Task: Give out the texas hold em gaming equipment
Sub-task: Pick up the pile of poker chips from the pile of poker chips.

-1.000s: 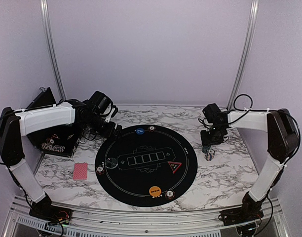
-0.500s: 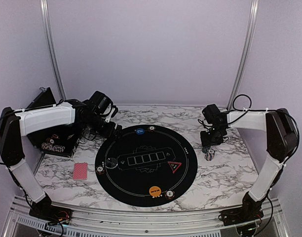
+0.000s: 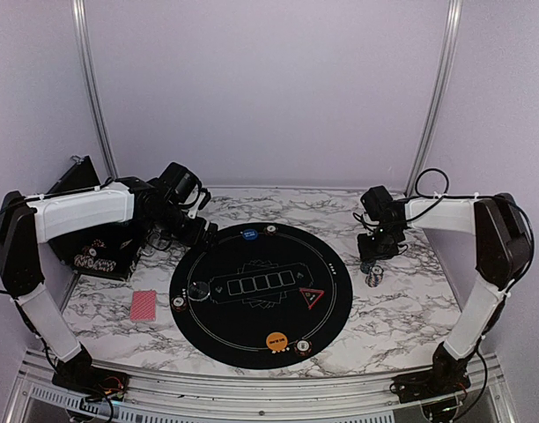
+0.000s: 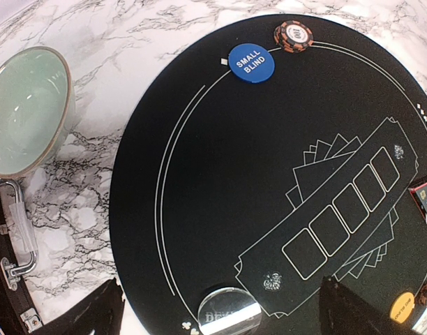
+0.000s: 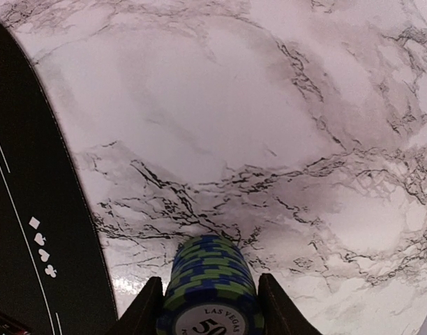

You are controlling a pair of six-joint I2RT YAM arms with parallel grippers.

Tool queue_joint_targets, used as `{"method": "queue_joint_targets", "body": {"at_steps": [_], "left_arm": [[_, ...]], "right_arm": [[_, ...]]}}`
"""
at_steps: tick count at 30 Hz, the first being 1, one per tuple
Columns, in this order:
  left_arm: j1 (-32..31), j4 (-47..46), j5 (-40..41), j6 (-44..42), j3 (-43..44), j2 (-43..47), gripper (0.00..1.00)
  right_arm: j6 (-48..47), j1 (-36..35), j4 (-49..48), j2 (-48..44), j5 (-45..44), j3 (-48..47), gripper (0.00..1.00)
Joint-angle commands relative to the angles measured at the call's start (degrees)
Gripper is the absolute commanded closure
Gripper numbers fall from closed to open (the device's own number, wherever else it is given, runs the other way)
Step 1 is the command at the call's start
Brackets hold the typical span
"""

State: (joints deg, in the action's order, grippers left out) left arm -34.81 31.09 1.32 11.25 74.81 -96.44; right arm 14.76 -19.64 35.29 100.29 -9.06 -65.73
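Holding steady from above: nothing on the large round black mat has shifted in the last second, and both arms have barely stirred. The left gripper hovers over the mat's far-left rim, the right gripper just off its right edge, a small striped chip pile on the marble beside it. The pink-backed playing card lies left of the mat; the orange button disc sits at its near edge.

Over to the left wrist: fingers spread wide, nothing between them. The blue "small blind" disc and an orange-striped poker chip sit on the mat's rim; the pale teal bowl sits off it.

Right wrist now: both fingers hug a blue-and-green stack of poker chips over marble right of the mat. With no travel yet, that delivery looks pending.
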Motion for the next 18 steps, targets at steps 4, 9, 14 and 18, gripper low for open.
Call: {"method": "queue_joint_targets", "body": {"at_steps": [4,9,14,18], "left_arm": [[0.44,-0.62,-0.44,-0.47,-0.67,1.06,0.01],[0.44,-0.62,-0.36,-0.45,-0.65,1.14,0.01],[0.53,-0.61,-0.42,-0.52,-0.60,1.29,0.01],[0.53,-0.68,-0.45,-0.44,-0.67,1.35,0.01]], "right_arm": [[0.20,0.48,0.73,-0.57,-0.43,-2.15,0.71],[0.18,0.48,1.27,-0.93,-0.44,-2.85,0.73],[0.29,0.48,1.70,-1.13,-0.54,-3.47,0.73],[0.37,0.49,1.96,-1.57,-0.64,-3.76,0.74]]}}
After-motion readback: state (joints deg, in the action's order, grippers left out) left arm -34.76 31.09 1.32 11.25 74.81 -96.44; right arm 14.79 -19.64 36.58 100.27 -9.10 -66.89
